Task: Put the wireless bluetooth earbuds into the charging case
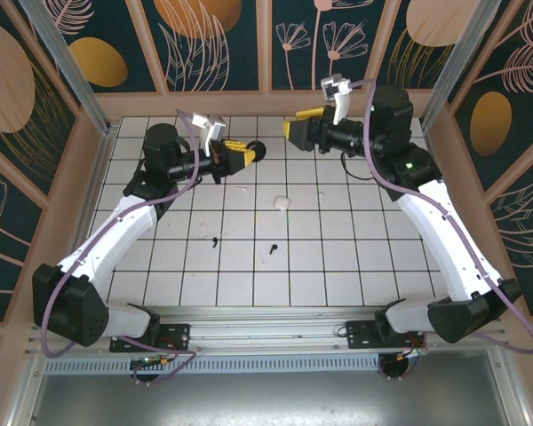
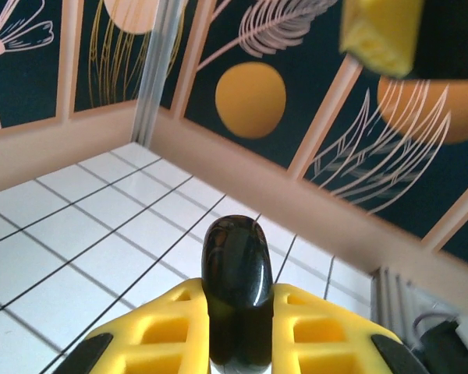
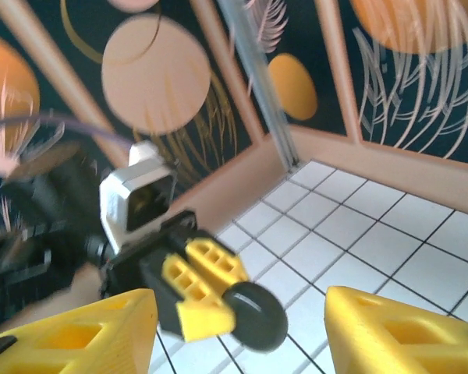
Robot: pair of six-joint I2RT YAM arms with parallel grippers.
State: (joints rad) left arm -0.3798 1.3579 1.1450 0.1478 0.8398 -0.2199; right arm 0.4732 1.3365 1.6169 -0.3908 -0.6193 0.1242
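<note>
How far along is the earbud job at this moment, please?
Done: the left hand grips a glossy black case, apparently the charging case, above the table. In hand: the right hand, open, faces the case. Left: both earbuds lie loose on the table, neither inserted.

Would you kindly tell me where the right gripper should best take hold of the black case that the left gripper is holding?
Its free rounded end, I'd judge. The black case sticks out beyond the left gripper, which clamps its other half. The open right gripper faces that end, so come straight in from that side.
</note>
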